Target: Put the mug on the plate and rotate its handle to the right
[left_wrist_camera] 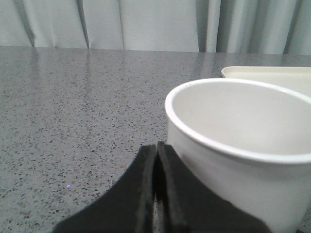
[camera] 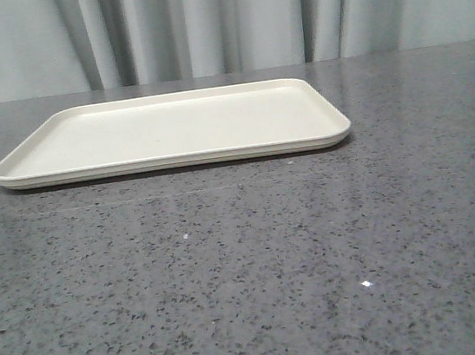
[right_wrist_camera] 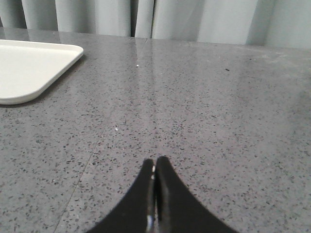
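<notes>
Standing upright with its mouth up, the mug (left_wrist_camera: 238,155) sits just beside the clenched left hand (left_wrist_camera: 155,148), near the plate (camera: 170,132) lying lengthwise across the grey surface (camera: 250,272), while the right hand (right_wrist_camera: 155,165) is clenched too.

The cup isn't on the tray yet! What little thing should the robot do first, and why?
Probably open the left gripper. Its fingers are pressed shut right beside the mug, holding nothing, so it cannot grasp yet. The mug stands on the table, off the plate, which is bare. The right gripper is shut too, with no mug in its view.
</notes>
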